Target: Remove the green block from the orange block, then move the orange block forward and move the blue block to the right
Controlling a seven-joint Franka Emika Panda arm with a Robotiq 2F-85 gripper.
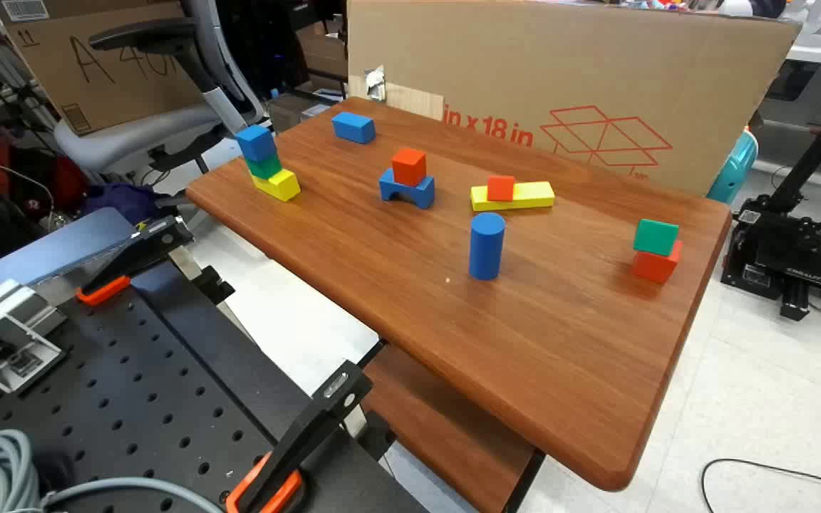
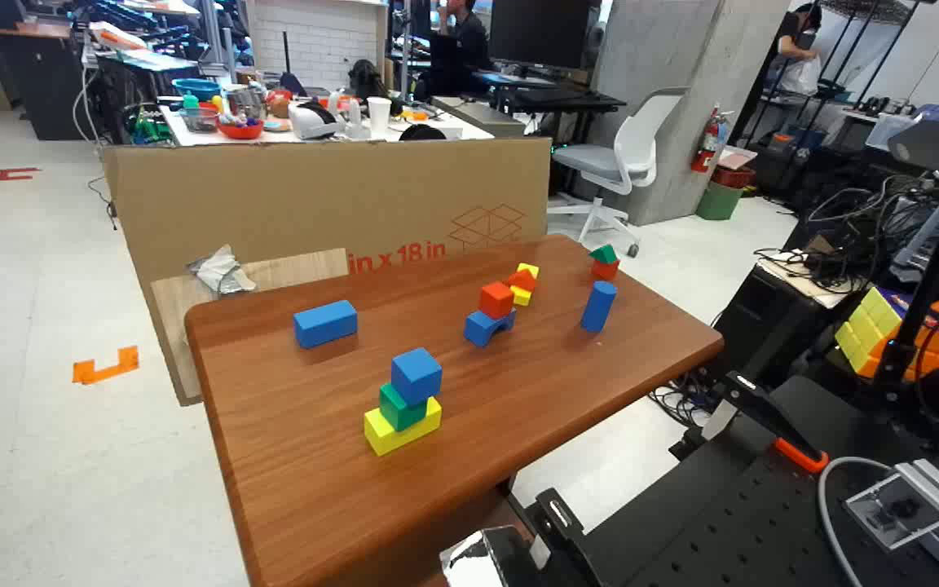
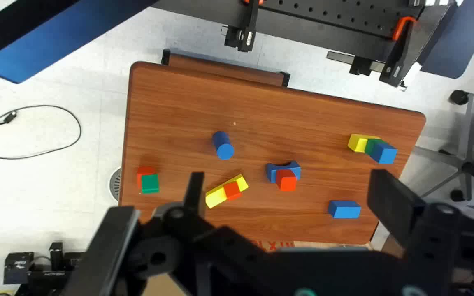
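Observation:
The green block (image 1: pixel 656 236) rests on top of the orange block (image 1: pixel 656 266) near an end of the table. They also show in an exterior view as green (image 2: pixel 603 254) on orange (image 2: pixel 605 270), where the green top looks wedge-shaped. In the wrist view, the green block (image 3: pixel 150 183) partly covers the orange block (image 3: pixel 143 171). The blue block (image 1: pixel 487 246), a tall cylinder, stands upright nearby; it also shows in an exterior view (image 2: pixel 599 306) and in the wrist view (image 3: pixel 223 144). My gripper (image 3: pixel 289 176) is open and empty, high above the table, and outside both exterior views.
A yellow bar (image 1: pixel 535 195) with a red piece lies near the cylinder. A red cube (image 1: pixel 409 167) sits on a blue bridge (image 1: pixel 421 192). A blue brick (image 1: pixel 353 128) and a blue-green-yellow stack (image 1: pixel 279 184) stand farther off. A cardboard panel (image 1: pixel 567 64) borders the table.

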